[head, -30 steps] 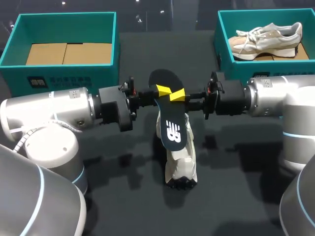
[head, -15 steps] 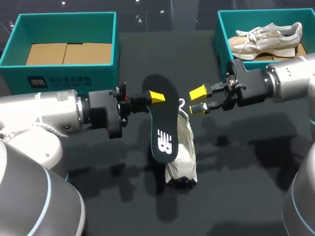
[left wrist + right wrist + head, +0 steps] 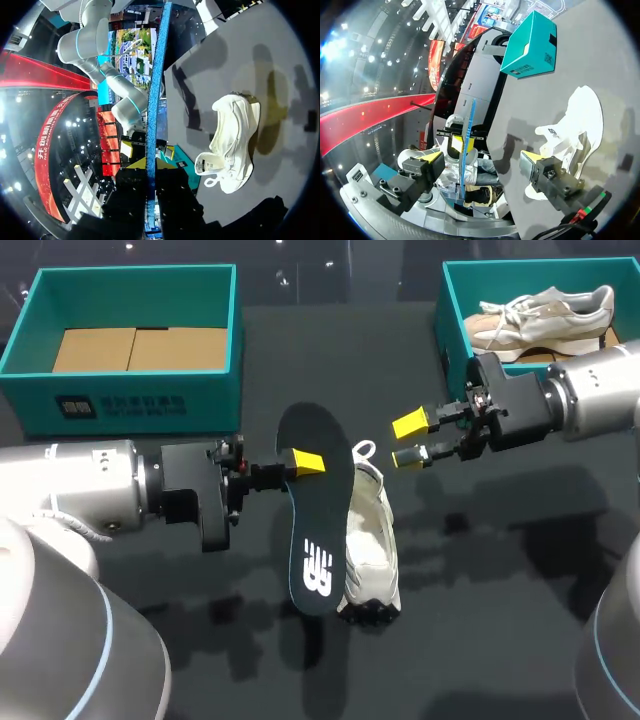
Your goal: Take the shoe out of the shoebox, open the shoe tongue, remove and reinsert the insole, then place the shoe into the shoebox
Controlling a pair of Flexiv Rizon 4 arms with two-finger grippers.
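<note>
Left pincer clamped on dark insole beside white shoe; right pincer agape, empty.

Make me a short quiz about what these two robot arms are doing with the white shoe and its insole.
1. True or false: the right gripper grips the black foam insole.
2. Where does the white fabric shoe rest? A) on the dark table B) in a box C) in a gripper
3. What lies in the teal cardboard box behind the right gripper?
Key: 1 false, the left gripper grips it; 2 A; 3 a beige laced sneaker.
</note>
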